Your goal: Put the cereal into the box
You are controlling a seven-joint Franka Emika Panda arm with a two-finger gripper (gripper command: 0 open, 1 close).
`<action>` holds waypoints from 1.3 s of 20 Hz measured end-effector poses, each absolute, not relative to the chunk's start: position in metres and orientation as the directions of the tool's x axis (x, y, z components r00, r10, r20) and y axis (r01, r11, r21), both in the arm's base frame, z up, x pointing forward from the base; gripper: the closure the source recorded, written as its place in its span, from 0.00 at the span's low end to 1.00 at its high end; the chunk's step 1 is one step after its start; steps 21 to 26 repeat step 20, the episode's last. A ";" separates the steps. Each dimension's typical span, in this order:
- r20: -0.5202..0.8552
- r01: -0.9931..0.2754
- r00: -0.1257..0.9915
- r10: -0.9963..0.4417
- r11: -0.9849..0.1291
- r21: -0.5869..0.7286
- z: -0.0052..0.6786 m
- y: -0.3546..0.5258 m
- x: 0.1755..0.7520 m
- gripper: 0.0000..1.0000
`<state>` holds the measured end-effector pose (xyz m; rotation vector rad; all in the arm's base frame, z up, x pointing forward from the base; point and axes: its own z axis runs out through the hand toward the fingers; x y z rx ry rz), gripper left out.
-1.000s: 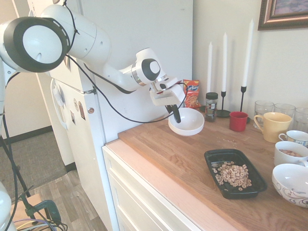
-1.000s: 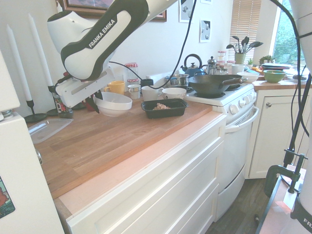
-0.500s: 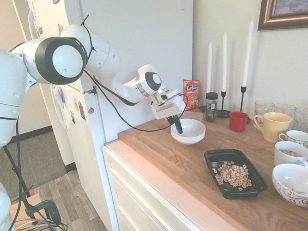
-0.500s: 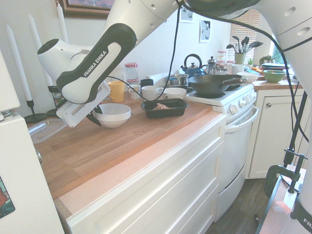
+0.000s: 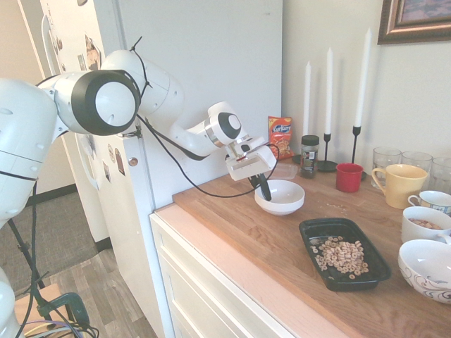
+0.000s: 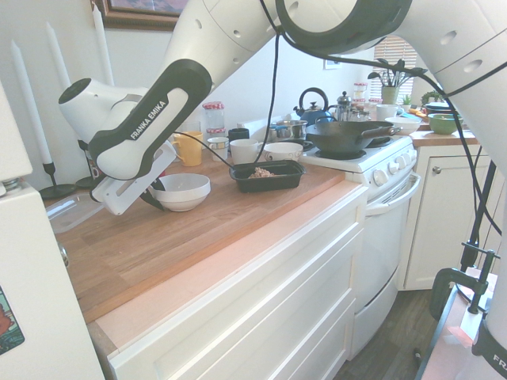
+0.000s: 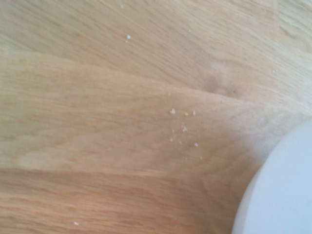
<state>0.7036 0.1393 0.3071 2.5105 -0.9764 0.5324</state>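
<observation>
the cereal, a loose pile of small tan rings, already lies inside the box, a shallow black tray that sits near the front edge of the wooden table, toward the end where the mugs and bowls stand. no rings show on the bare wood around the tray in the first exterior view, so the pouring step looks done.

the white bowl sits at or just above the table surface, nearer the back edge, apart from the tray. its inside looks empty from here. the tool is clamped on the bowl's rim, one dark finger inside the bowl and the other outside, as far as the first exterior view shows. in the second exterior view the tool is at the same white bowl, with the box further along the table.

the wrist view shows wood grain, a few pale crumbs and a curved white edge of the bowl.

what seems left is small: letting go of the bowl and lifting clear.
</observation>
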 end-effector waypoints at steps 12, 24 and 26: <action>0.433 -0.750 0.622 -0.652 -0.654 0.093 0.334 0.139 0.706 0.00; 0.216 -0.782 0.576 -0.788 -0.608 -0.137 0.432 0.096 0.685 0.00; 0.216 -0.782 0.576 -0.788 -0.608 -0.137 0.432 0.096 0.685 0.00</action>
